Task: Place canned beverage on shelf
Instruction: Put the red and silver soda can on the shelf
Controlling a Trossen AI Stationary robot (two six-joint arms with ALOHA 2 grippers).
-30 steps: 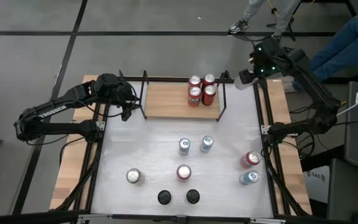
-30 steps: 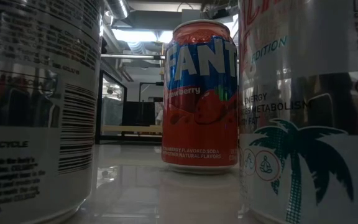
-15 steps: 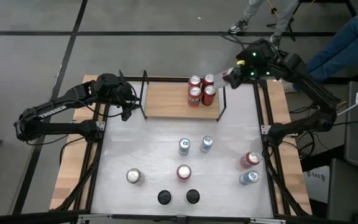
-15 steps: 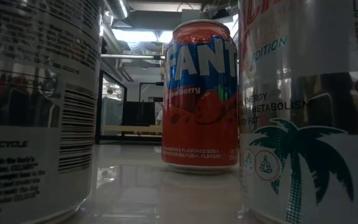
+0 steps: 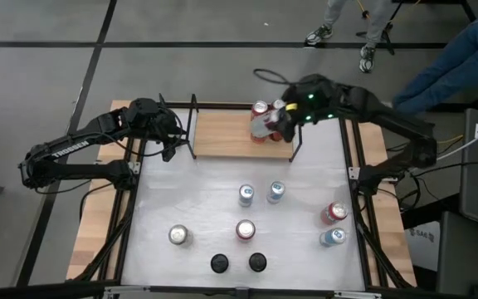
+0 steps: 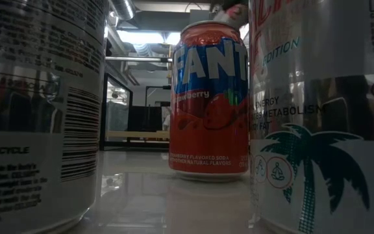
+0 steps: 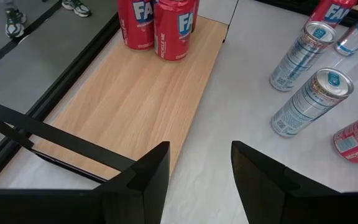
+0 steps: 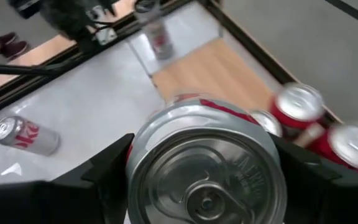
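We've got the right gripper (image 8: 197, 186) over the shelf (image 5: 222, 133), jaws clamped round a can (image 8: 207, 168) held between them, red cans (image 5: 260, 112) just beyond. Next we need a bare patch and a straight descent. Left gripper (image 7: 194, 171) waits, jaws partly open.

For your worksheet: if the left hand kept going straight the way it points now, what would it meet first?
Probably nothing at once: the partly open left hand points along the bare shelf; the red cans at its far end seem first in line.
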